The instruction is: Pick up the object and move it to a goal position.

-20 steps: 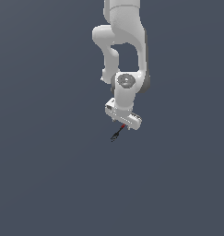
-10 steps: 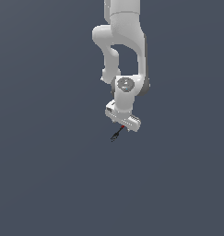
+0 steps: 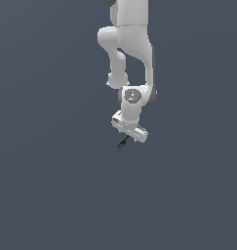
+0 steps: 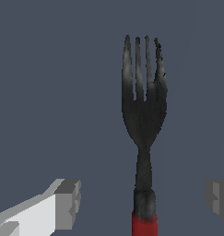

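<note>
The object (image 4: pixel 144 115) is a black fork with several prongs and a red end on its handle. In the wrist view it lies on the flat grey floor between my two fingertips. My gripper (image 4: pixel 143 200) is open, and each grey fingertip (image 4: pixel 67 203) stands well clear of the shaft on its side. In the exterior view the fork (image 3: pixel 122 143) is a tiny dark sliver just under the white gripper (image 3: pixel 126 138), which hangs from the arm above it.
Only a plain dark grey floor (image 3: pixel 51 185) shows all round. The white arm (image 3: pixel 132 44) comes down from the top of the exterior view.
The arm has sunk a little, bringing the gripper closer down over the fork. The fork has not moved.
</note>
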Robot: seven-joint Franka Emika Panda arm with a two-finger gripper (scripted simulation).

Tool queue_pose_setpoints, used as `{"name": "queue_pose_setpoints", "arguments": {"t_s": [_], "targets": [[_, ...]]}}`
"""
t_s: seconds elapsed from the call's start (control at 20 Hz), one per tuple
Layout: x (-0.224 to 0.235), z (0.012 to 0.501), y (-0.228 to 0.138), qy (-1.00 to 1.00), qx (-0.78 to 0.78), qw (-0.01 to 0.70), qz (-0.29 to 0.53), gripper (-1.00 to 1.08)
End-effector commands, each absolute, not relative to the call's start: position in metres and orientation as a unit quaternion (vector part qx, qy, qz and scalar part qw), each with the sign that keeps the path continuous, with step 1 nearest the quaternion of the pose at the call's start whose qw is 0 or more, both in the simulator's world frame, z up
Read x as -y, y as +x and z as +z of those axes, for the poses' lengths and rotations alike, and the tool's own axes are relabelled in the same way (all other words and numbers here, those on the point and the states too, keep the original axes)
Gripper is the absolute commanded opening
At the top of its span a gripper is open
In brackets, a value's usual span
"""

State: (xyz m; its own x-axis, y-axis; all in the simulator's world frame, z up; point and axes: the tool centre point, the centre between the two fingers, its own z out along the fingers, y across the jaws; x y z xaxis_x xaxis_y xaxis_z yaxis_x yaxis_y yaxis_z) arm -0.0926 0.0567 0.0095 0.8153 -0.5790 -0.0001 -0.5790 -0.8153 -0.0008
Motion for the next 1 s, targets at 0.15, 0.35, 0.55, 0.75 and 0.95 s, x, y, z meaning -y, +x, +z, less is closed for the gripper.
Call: {"name": "queue_pose_setpoints", "arguments": {"t_s": [0.15,0.35,0.55,0.75,0.95], "targets": [[-0.056,0.006,-0.092,-0.953,-0.304,0.0,0.0,-1.0],[-0.056,0.006,-0.092,-0.953,-0.304,0.0,0.0,-1.0],[-0.054,0.01,-0.093,-0.952,-0.305,0.0,0.0,-1.0],[-0.051,0.015,-0.088,-0.952,-0.305,0.0,0.0,-1.0],[-0.043,0.026,-0.079,-0.952,-0.305,0.0,0.0,-1.0]]}}
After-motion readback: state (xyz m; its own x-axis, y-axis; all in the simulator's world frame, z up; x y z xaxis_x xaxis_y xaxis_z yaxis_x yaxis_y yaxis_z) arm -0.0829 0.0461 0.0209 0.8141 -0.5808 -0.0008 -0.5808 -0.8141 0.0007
